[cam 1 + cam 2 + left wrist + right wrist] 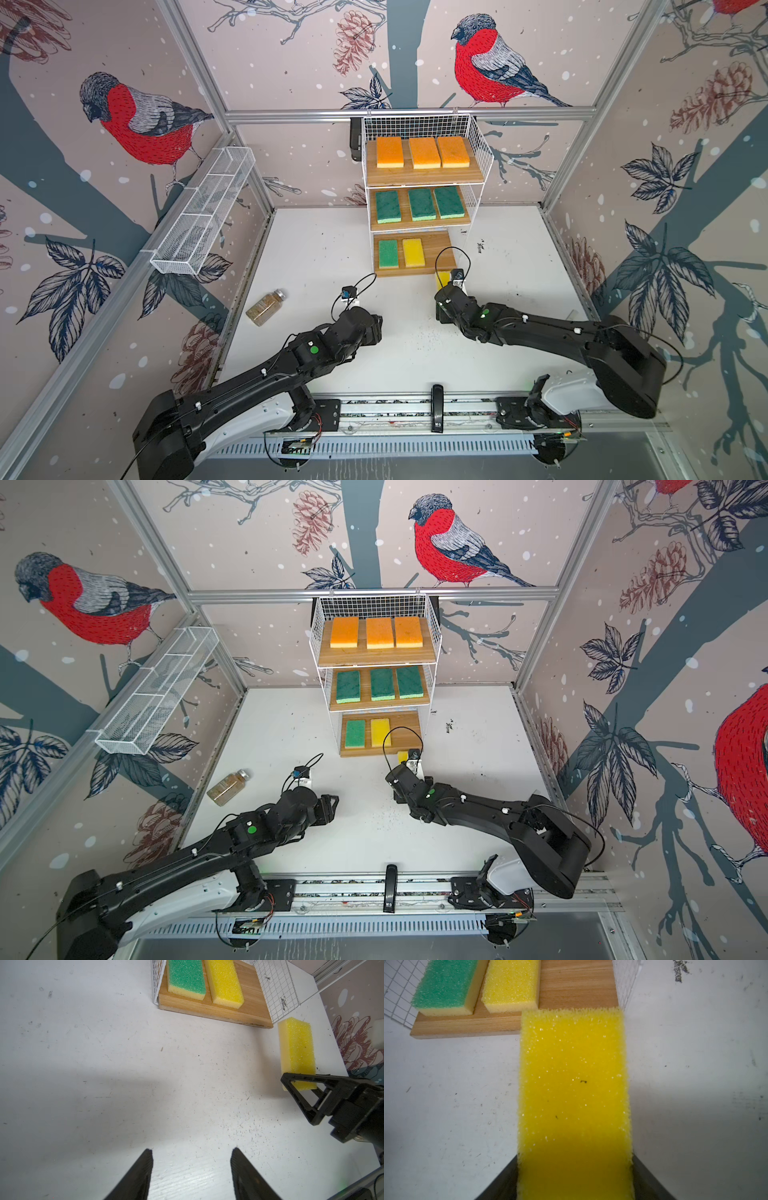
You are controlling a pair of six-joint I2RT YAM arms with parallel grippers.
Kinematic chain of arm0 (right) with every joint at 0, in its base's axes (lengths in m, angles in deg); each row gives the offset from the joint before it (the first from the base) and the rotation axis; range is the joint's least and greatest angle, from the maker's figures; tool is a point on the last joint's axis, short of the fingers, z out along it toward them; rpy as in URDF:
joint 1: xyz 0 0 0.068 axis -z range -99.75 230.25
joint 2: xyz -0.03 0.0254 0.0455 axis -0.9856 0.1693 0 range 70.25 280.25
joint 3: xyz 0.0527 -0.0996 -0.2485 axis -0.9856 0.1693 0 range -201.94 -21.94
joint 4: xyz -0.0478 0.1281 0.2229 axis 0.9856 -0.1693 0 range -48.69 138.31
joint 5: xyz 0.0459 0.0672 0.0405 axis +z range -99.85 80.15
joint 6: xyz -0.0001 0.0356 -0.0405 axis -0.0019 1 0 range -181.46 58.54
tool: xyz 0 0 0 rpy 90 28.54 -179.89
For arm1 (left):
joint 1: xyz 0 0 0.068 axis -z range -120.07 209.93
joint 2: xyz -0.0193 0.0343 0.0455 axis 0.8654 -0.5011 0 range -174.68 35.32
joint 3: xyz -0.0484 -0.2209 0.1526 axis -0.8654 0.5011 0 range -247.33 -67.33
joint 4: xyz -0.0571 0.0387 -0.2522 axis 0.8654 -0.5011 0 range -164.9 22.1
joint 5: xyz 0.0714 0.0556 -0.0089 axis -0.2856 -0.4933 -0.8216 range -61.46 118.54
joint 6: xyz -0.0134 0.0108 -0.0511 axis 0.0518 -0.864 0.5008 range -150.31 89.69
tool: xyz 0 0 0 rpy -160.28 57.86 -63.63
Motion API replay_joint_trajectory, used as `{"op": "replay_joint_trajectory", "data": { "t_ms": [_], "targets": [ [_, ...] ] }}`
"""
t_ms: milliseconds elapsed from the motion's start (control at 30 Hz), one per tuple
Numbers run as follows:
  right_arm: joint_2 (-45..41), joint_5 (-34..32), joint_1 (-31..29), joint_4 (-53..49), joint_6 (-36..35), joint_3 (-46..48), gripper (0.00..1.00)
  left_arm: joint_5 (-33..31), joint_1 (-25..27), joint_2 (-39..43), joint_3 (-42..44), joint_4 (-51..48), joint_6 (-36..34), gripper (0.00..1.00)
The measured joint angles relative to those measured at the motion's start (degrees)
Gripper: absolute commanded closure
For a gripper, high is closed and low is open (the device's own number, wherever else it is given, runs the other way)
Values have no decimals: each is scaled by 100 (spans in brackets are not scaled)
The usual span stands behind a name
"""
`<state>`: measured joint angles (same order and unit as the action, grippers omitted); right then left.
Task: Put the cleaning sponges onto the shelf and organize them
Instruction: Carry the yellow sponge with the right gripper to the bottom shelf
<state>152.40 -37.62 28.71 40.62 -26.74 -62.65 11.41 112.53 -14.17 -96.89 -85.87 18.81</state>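
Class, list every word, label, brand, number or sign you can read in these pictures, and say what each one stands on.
Nothing reads clearly in any view.
Black clip at the front edge: white marks at its lower end, too small to read.
Black scrawl on the table: a smudge, no letters made out.
Glass jar: no legible label.
Yellow sponge: plain, no print.

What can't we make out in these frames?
- Pads of the right gripper: right wrist view, covered by the yellow sponge it grips; the frame edge cuts off the rest.
- Same yellow sponge: in a top view, only a sliver shows past the right wrist camera.
- Contents of the glass jar: both top views, too small.
- Body of the left gripper: left wrist view, cut off by the frame edge.
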Motion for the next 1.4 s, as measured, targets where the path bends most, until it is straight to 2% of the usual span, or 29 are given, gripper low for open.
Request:
{"op": "replay_joint_trajectory", "data": {
  "t_ms": [467,767,1167,1400],
  "targets": [
    [684,297,688,601,-903,-511,29,37,-321,48,-39,269,-313,39],
    [1113,520,1008,933,-1102,-815,29,39,-341,256,9,608,-710,38],
    [1812,715,1235,1150,-1373,-1453,29,17,-470,345,138,831,-890,38],
    [2166,767,1412,1174,-1423,-1799,29,81,-787,365,212,874,-964,38]
  ]
}}
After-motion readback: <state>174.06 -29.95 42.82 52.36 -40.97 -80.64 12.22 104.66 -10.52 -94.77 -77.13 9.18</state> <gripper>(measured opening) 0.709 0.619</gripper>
